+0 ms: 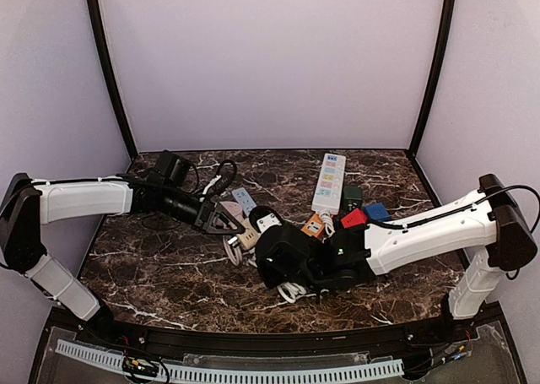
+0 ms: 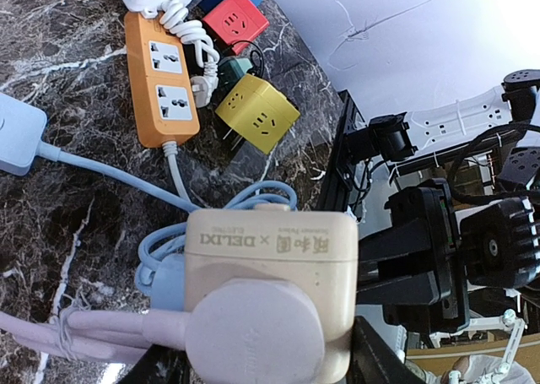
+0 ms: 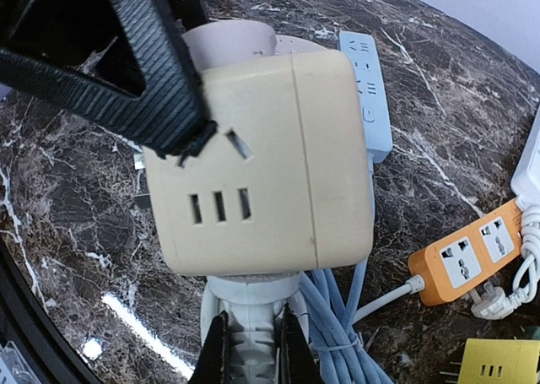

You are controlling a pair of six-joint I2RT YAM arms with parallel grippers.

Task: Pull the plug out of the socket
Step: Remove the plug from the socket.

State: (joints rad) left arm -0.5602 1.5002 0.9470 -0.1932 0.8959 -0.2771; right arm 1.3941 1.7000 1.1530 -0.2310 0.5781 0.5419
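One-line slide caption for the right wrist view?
Right gripper shut on the white plug below the beige cube socket, a black left-gripper finger pressing the socket's face.

The cream socket cube [image 3: 261,160] and the pale plug [image 3: 253,308] in it are smooth, matt plastic. Beneath the cube, the tabletop [image 3: 67,224] looks like polished dark marble, glossy and white-veined.

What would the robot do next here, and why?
Probably the right gripper pulls straight back: it is shut on the plug, which is plugged into the beige cube socket that the left gripper clamps.
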